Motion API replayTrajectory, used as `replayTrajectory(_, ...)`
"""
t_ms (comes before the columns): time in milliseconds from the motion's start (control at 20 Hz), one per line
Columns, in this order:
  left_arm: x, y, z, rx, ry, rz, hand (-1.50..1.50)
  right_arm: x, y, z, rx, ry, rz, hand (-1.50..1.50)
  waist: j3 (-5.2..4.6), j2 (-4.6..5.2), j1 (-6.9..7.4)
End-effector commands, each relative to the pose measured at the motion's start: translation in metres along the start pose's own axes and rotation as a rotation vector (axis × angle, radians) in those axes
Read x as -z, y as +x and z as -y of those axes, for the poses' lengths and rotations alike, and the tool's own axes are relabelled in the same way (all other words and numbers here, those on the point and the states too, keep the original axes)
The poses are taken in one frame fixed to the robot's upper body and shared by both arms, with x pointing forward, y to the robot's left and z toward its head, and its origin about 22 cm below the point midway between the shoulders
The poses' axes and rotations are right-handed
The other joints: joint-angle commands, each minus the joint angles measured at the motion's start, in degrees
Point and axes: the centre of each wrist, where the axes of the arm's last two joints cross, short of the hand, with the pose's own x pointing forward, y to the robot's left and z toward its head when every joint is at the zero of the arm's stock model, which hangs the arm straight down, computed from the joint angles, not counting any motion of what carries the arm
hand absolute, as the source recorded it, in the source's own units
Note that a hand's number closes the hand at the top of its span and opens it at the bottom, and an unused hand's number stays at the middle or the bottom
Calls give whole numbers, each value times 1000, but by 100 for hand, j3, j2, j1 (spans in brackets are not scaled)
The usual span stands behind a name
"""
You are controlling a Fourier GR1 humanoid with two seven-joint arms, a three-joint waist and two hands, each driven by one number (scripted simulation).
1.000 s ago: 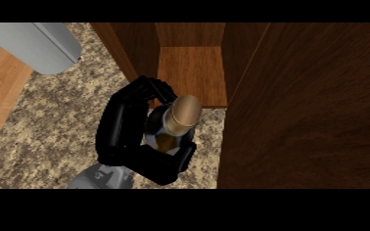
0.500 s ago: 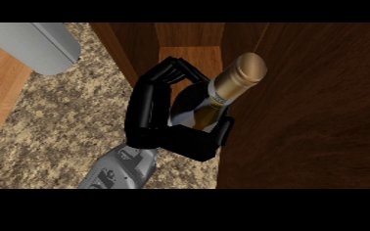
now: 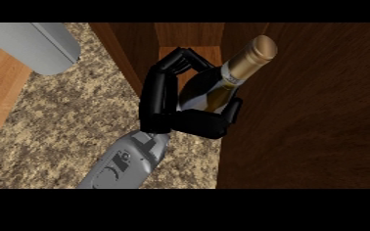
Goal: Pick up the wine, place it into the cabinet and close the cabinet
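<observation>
The wine bottle (image 3: pixel 233 76), dark with a gold foil neck and a pale label, is held off the granite counter (image 3: pixel 72 122). It tilts so its neck points up and to the right. My left hand (image 3: pixel 160 98) is shut on its body, with the fingers (image 3: pixel 180 61) curled over the far side and the thumb across the near side. The bottle's lower part is hidden behind the hand. Hand and bottle are at the mouth of the open wooden cabinet (image 3: pixel 133 54), whose lighter inner shelf shows just behind the fingers. The right hand does not show.
A broad dark wooden panel (image 3: pixel 296 107) fills the right side, right beside the bottle's neck. A grey rounded object (image 3: pixel 39 44) lies at the upper left. A strip of light wood (image 3: pixel 11 88) runs along the left edge.
My left hand has carried the bottle forward and to the right, from over the counter to the cabinet's opening. The bottle now leans more, its neck nearer the right panel.
</observation>
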Motion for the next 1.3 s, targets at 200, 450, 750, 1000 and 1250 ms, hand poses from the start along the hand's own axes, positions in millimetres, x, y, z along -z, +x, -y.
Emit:
replayTrajectory(200, -8, -25, -15, -43, 54, -32, 150, -17, 26, -11, 64, 40, 62, -150, -6, -3, 33)
replayTrajectory(450, -2, -45, -21, -57, 78, -21, 150, -15, 15, -15, 56, 40, 47, -150, -5, 5, 24)
replayTrajectory(750, -15, -78, -13, 78, 65, -39, 150, -9, 23, 1, 41, 42, 52, -150, -4, 7, 16)
replayTrajectory(1000, -13, -95, -24, 125, 82, -28, 150, -15, 19, 1, 51, 36, 65, -150, -2, 5, 11)
replayTrajectory(1250, -14, -98, -29, 115, 118, 6, 150, -15, 22, -11, 46, 26, 62, -150, -4, 1, 27)
